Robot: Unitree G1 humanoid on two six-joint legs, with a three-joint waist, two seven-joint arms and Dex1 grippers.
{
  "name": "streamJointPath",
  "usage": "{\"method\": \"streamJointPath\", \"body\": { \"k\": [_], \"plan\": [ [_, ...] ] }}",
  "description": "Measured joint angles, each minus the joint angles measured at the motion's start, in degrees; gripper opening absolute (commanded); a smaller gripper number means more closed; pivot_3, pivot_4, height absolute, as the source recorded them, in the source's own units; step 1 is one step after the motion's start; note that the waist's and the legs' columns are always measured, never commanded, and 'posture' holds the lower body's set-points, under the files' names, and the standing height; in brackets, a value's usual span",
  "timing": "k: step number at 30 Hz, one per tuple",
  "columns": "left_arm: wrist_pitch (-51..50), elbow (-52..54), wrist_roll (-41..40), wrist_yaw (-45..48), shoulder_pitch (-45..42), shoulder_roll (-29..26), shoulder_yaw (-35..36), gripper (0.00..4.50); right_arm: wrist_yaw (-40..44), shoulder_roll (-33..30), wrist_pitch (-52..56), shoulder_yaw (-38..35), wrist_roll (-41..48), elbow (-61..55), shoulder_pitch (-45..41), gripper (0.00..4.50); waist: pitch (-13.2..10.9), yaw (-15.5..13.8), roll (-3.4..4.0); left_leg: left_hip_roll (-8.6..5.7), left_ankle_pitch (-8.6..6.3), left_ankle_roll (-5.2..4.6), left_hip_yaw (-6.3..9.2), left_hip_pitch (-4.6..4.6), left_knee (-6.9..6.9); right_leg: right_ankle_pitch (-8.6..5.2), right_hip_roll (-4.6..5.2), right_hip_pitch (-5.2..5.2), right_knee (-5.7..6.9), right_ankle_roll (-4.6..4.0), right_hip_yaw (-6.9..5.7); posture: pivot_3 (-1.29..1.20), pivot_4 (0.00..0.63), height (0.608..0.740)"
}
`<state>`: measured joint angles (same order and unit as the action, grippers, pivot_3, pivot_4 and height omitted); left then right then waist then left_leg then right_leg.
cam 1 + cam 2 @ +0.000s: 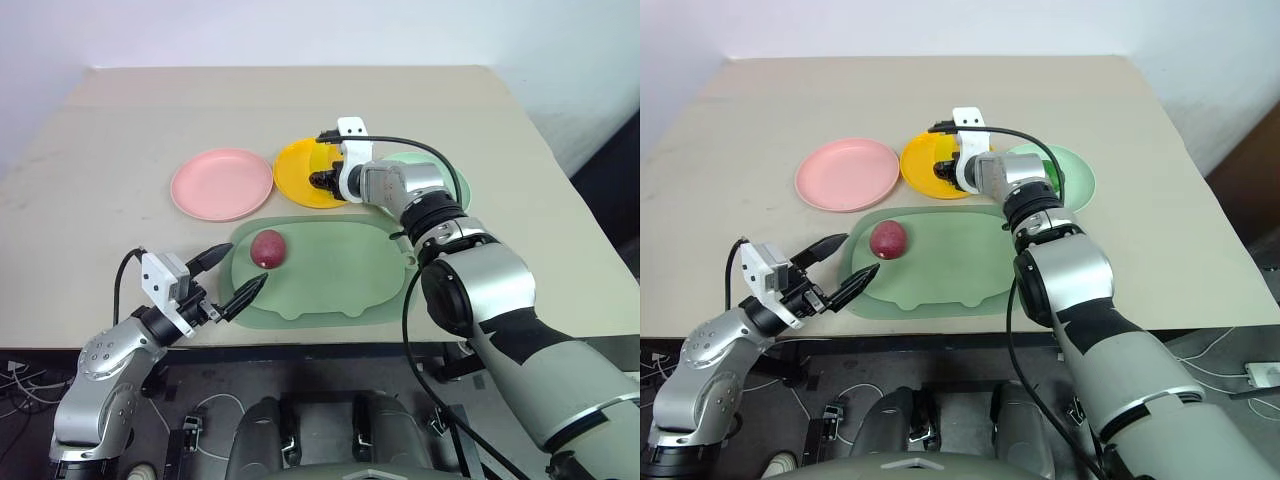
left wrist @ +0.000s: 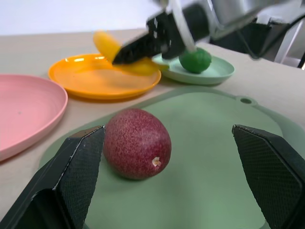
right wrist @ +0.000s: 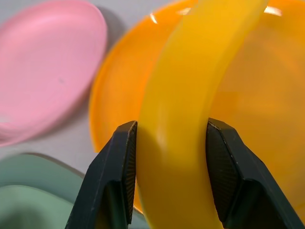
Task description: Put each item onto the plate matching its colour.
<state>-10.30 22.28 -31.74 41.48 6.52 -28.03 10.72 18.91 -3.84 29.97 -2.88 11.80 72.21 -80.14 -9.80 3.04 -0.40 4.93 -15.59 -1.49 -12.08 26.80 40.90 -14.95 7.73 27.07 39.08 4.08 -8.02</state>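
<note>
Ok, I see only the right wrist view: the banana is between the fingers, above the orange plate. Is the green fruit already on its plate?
Observer: Yes, the green fruit sits on the mint plate.
Operator: And the dark red fruit?
Observer: It lies on the tray mat, not on the pink plate.
Operator: What about the left hand?
Observer: It is open at the mat's left edge, its fingers pointing toward that fruit, apart from it.
</note>
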Motion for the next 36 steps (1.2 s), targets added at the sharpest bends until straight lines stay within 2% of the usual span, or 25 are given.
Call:
{"method": "streamJointPath", "body": {
  "k": [1,9,10,14,16,19,25,27,31,36],
  "plan": [
    [0.11,0.00,0.04,0.01,0.14,0.00,0.10,4.50,-0.25,0.49,-0.67,-0.21,-0.44,0.66,0.00,1.69,0.00,0.13,0.01,0.00,0.01,0.00,0.01,0.05,0.00,0.00,0.00,0.06,0.03,0.00,0.02,0.00,0.150,0.695],
    [1.11,-0.03,0.09,0.04,0.53,0.00,0.61,4.50,-0.53,1.54,-3.59,-2.33,-2.08,2.35,-1.54,4.41,0.00,0.56,0.01,0.00,0.02,0.01,0.00,0.13,0.02,0.00,-0.01,0.14,0.04,0.00,0.02,0.00,0.150,0.695],
    [1.11,-0.03,0.09,0.06,0.54,0.00,0.61,4.50,-0.25,1.41,-3.67,-2.75,-2.06,2.35,-1.71,4.49,0.00,0.59,0.01,0.00,0.02,0.01,0.00,0.13,0.02,0.00,-0.01,0.13,0.04,0.00,0.02,0.00,0.150,0.695],
    [1.13,-0.09,0.08,0.15,0.58,-0.01,0.99,4.50,2.44,-0.15,-4.54,-3.47,-2.01,1.54,-1.59,4.49,0.00,0.67,0.01,0.00,0.02,0.01,0.00,0.13,0.04,0.00,0.00,0.13,0.04,0.00,0.02,0.00,0.150,0.695],
    [1.09,-0.12,0.09,0.07,0.48,0.00,1.05,4.50,4.82,-0.81,-5.02,-3.94,-1.67,-2.65,0.07,4.49,0.00,0.76,0.00,0.00,0.02,0.01,0.03,0.13,0.05,0.00,0.00,0.13,0.05,0.00,0.02,0.00,0.150,0.695],
    [0.69,-0.01,0.11,-0.66,-0.10,0.05,0.87,4.50,8.96,-1.65,-2.56,-3.56,-0.11,-19.07,8.43,4.49,0.03,0.60,-0.03,0.01,0.02,0.01,0.14,0.13,0.07,0.00,0.00,0.09,0.05,0.02,0.03,0.00,0.150,0.695],
    [-0.79,1.38,0.48,-3.31,-1.84,0.12,-0.42,4.50,14.28,-2.38,4.70,3.05,4.37,-60.98,36.03,4.49,0.03,0.09,-0.02,0.02,0.02,0.02,0.17,0.09,0.04,0.00,0.00,0.07,0.02,0.02,0.04,0.00,0.150,0.695],
    [-1.67,1.91,0.77,-4.42,-2.34,0.20,-0.76,4.50,15.55,-2.44,5.00,5.05,6.13,-71.04,43.16,4.49,0.03,0.02,0.00,0.02,0.02,0.02,0.14,0.07,0.06,0.01,0.00,0.08,0.06,0.02,0.06,0.00,0.150,0.695],
    [-2.76,2.91,0.84,-6.39,-2.75,1.30,-0.98,4.50,16.60,-2.89,0.93,5.64,8.37,-83.39,51.99,4.49,0.04,-0.46,-0.04,0.01,-0.01,0.06,0.15,-0.17,0.05,0.00,0.00,-0.16,0.01,0.01,0.06,0.00,0.150,0.695],
    [-4.45,3.34,2.28,-10.94,-4.02,3.27,-1.16,4.50,20.02,-5.16,-5.47,5.87,10.12,-87.77,63.10,4.49,0.06,-1.11,-0.08,0.01,-0.12,0.13,0.28,-0.31,0.06,-0.01,0.05,-0.41,-0.13,0.00,0.03,0.00,0.150,0.695]
  ]
}}
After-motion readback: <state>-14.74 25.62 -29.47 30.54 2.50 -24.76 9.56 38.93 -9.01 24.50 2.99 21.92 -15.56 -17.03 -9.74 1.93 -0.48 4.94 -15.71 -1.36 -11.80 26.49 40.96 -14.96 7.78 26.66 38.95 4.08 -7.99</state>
